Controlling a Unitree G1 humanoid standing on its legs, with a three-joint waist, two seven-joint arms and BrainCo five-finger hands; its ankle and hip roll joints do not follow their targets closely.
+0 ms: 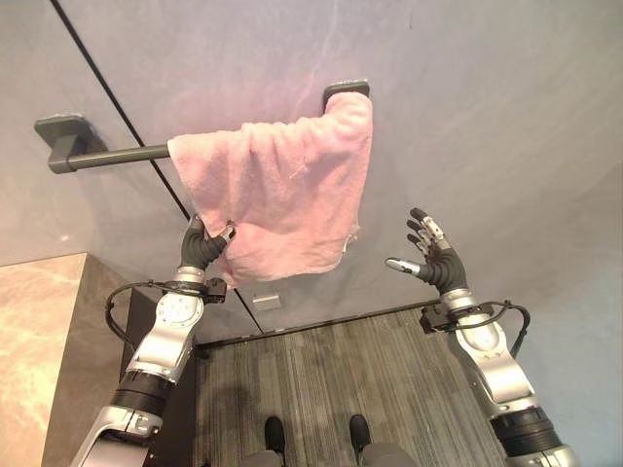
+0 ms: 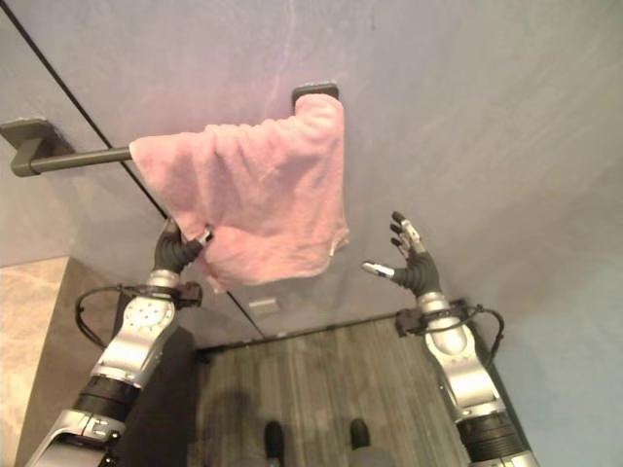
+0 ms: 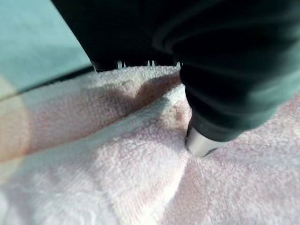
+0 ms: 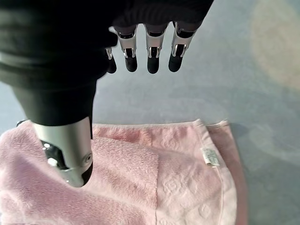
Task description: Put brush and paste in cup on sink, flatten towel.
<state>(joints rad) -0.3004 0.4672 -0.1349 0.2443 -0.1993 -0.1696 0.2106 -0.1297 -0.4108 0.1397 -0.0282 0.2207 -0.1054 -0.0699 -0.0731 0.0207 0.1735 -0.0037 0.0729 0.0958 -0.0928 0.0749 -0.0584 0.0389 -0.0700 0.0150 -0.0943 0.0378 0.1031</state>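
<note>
A pink towel [image 1: 282,185] hangs bunched over the right part of a dark rail [image 1: 107,156] on the grey wall, its folds uneven. My left hand [image 1: 202,248] is raised to the towel's lower left corner, fingers curled on the hem. In the left wrist view the thumb [image 3: 201,143] presses into the pink towel [image 3: 117,164]. My right hand [image 1: 438,261] is held up to the right of the towel, apart from it, open with fingers spread. The right wrist view looks past those straight fingers [image 4: 152,56] onto the towel [image 4: 154,173].
The rail ends in two wall brackets, left [image 1: 58,131] and right [image 1: 346,89]. A beige stone counter [image 1: 39,331] stands at the lower left beside a dark cabinet side. Below is a dark striped floor [image 1: 341,370]. A small white plate [image 1: 265,300] sits low on the wall.
</note>
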